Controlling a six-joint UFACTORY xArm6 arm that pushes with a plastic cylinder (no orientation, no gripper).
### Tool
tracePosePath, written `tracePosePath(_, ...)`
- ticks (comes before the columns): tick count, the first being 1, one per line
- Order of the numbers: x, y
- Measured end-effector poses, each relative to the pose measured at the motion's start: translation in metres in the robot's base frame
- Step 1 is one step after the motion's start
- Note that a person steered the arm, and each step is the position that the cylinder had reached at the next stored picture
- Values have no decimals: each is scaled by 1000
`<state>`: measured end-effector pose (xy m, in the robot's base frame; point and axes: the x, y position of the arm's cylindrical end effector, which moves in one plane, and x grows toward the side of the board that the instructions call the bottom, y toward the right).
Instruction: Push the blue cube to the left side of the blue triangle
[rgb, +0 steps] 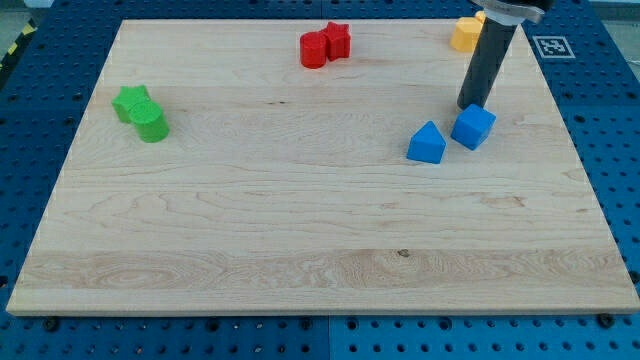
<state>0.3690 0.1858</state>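
— Where is my tip (469, 106) now?

— Just above the blue cube (473, 127) in the view, close to its top-left edge; whether it touches, I cannot tell. It is a bare rod with nothing to spread or pinch.

— And the cube?

— Just right of the blue triangle (427, 143), nearly touching it, on the wooden board (300, 230).

— Anything around?

— A yellow block (464, 33) behind the rod at the view's top; two red blocks (325, 45) top centre; two green blocks (141, 112) far left, side by side.
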Motion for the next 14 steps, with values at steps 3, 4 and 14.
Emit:
tracePosePath(3,88,49)
tracePosePath(4,105,41)
tracePosePath(14,-34,-72)
